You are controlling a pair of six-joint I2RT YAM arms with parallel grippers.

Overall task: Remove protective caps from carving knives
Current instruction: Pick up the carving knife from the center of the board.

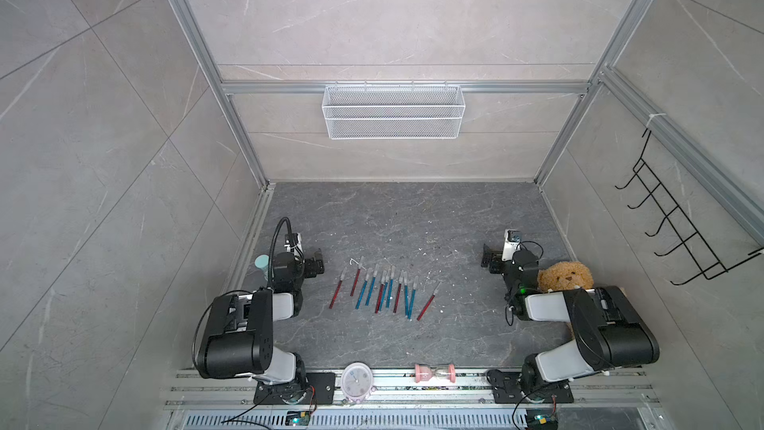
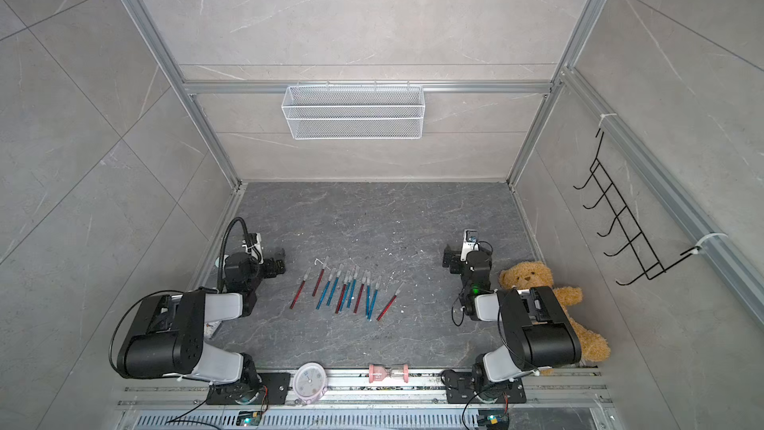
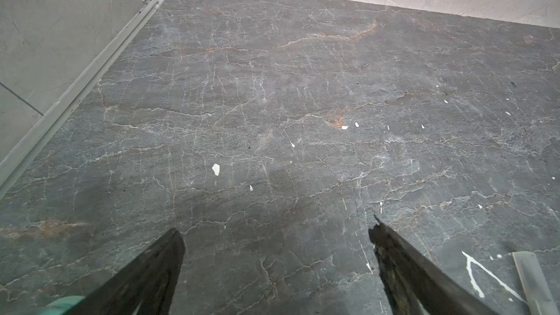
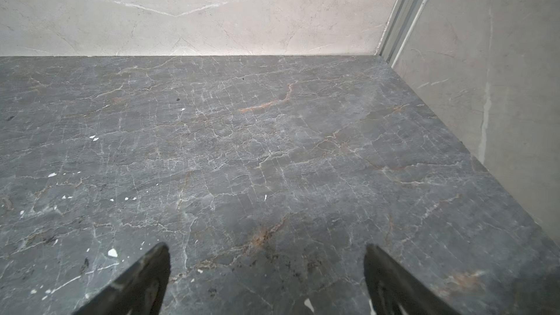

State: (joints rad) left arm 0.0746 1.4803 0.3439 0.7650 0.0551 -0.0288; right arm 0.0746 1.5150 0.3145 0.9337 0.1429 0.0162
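Carving knives [image 1: 382, 291], with red and blue handles, lie in a loose row at the middle of the bench [image 1: 413, 217], between the two arms. Protective caps [image 1: 375, 271] sit on their far ends. Left end effector [image 3: 277, 228]: fingers wide apart, holding nothing, near the row's left end. Right end effector [image 4: 266, 248]: fingers wide apart, holding nothing, farther from the row.

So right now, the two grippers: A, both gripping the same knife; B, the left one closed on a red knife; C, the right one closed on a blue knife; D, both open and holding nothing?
D: in the wrist views the left gripper and the right gripper each show spread jaws with only bare tabletop between them, and the carving knives lie in a row, touched by neither.
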